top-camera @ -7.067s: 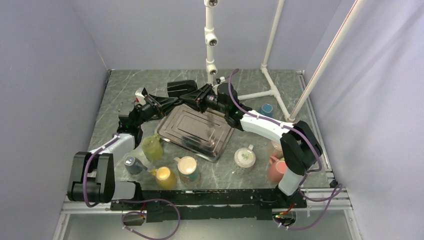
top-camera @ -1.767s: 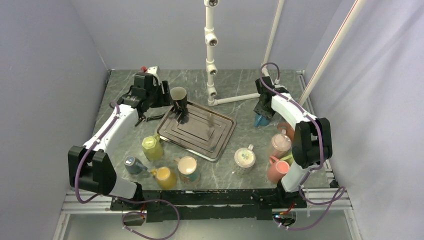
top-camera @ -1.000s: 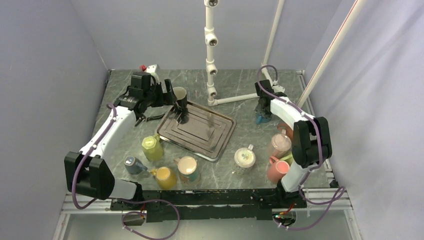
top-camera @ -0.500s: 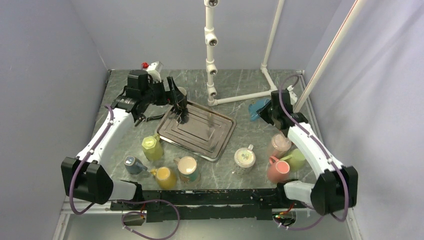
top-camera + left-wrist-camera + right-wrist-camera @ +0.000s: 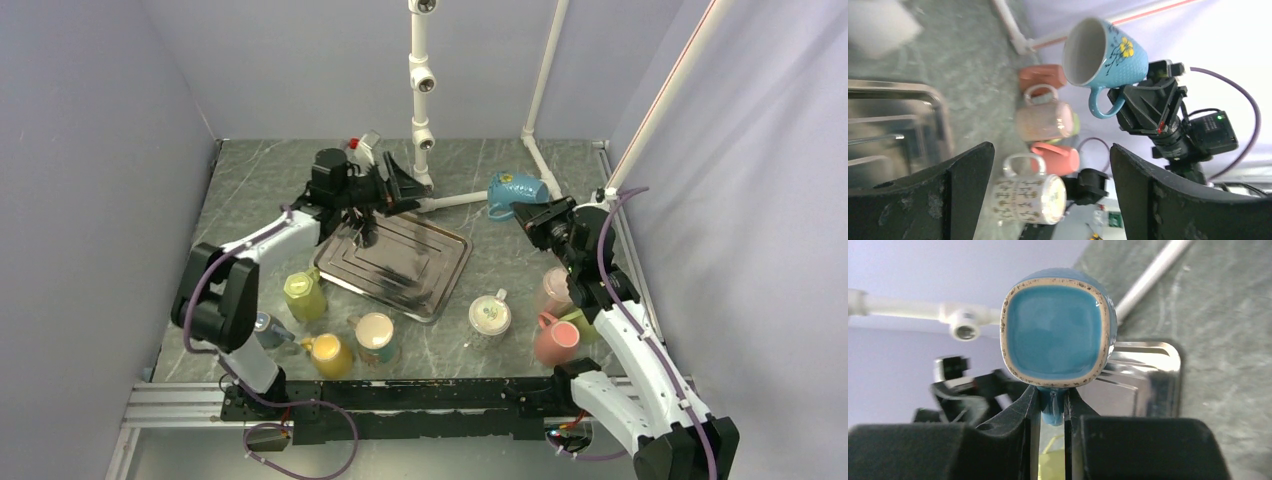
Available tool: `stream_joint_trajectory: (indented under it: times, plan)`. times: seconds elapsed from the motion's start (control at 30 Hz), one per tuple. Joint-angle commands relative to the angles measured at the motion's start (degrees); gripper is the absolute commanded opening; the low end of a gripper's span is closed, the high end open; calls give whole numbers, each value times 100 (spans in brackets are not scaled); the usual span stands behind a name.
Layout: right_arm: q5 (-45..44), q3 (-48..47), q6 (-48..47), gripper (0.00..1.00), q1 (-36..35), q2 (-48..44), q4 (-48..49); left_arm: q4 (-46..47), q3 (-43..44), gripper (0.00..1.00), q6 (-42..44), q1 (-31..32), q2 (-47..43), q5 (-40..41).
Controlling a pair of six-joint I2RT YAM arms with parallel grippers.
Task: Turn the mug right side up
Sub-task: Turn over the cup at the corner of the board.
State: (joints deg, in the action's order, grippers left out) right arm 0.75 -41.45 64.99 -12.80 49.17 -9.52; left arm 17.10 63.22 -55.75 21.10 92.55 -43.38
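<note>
You had the blue mug [image 5: 513, 189] in the air above the far part of the tabletop [image 5: 255, 185]. The right jaws pinched its handle. It lay sideways, its mouth toward the left arm, whose jaws stood spread and empty.

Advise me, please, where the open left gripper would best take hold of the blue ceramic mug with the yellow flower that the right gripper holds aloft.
Probably the rim: one finger inside the mouth of the blue ceramic mug, one outside its wall, coming from its open end. It hangs on its side with the mouth facing the left gripper, and the right gripper clamps the handle.
</note>
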Motion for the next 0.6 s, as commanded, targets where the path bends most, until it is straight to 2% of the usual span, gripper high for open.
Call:
stream_joint_trajectory:
  times: [0.0,0.17,0.27,0.37,0.57]
  plan:
    - [495,-140,531,0,14,-250,1572,2040,397,91,-1558,500,405,-495]
    - [896,-170,724,0,8,-256,2094,3560,690,86,-2809,813,1086,-616]
    - [1066,-168,745,0,9,-261,2296,4116,845,84,-3378,952,1413,-563]
    - [1126,-187,691,0,12,-271,2285,4126,1015,82,-3617,1100,1655,-430]
    - [1234,-109,698,0,6,-249,2402,3599,1398,78,-3360,1334,1781,-453]
